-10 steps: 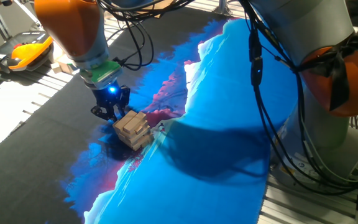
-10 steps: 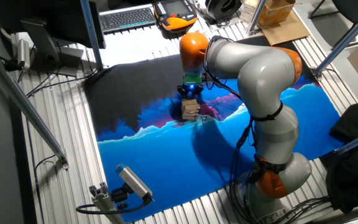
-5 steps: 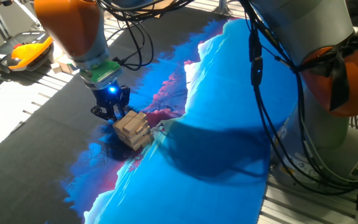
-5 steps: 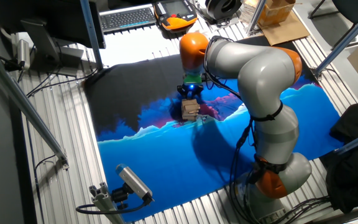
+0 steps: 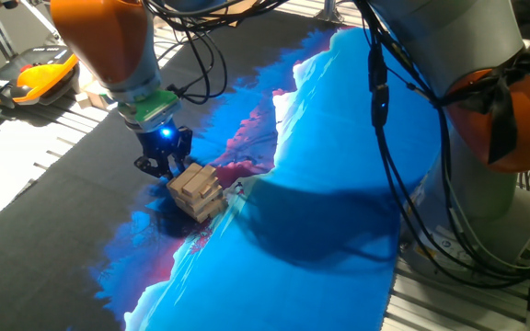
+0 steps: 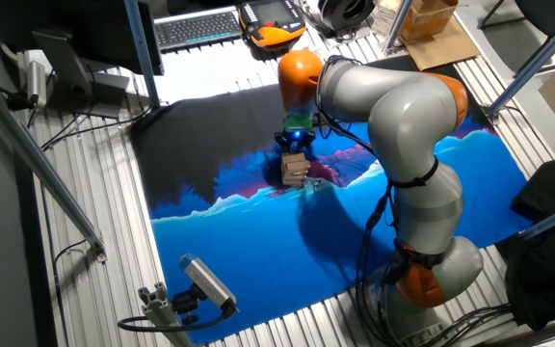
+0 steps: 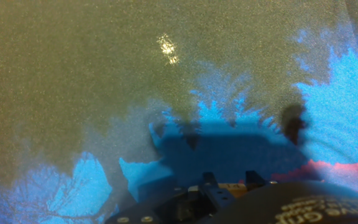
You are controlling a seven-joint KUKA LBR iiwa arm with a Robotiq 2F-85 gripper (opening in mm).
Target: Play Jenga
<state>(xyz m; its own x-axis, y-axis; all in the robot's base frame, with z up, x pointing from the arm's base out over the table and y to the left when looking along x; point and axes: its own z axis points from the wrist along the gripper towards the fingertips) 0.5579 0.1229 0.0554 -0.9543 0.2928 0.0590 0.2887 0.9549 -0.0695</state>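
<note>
The desk (image 6: 94, 241) has a ribbed metal surface, and a large cloth (image 5: 339, 184) printed in black, bright blue and pink covers its middle. The grey and orange KUKA arm (image 6: 403, 125) bends over this cloth from its base at the desk's near right corner in the other fixed view. A computer keyboard (image 6: 198, 26) and an orange-and-black handheld pendant (image 6: 276, 19) lie at the far edge of the desk; one fixed view shows the same pendant (image 5: 42, 74) at its left margin. The Jenga (image 5: 195, 190) tower stands on the cloth where the black print meets the blue, its pale wooden layers crossed and slightly askew; the other fixed view shows it (image 6: 295, 171) directly under the arm's wrist. The end effector (image 5: 163, 165) sits low, just beside the tower on its black-print side, with a blue light lit above its fingers; the fingers are partly closed. The hand view shows only cloth, shadow, the fingertips with a bit of pale wood between them and the dark housing (image 7: 229, 202) at the bottom edge, with embossed lettering too blurred to read. No legible writing appears elsewhere.
</note>
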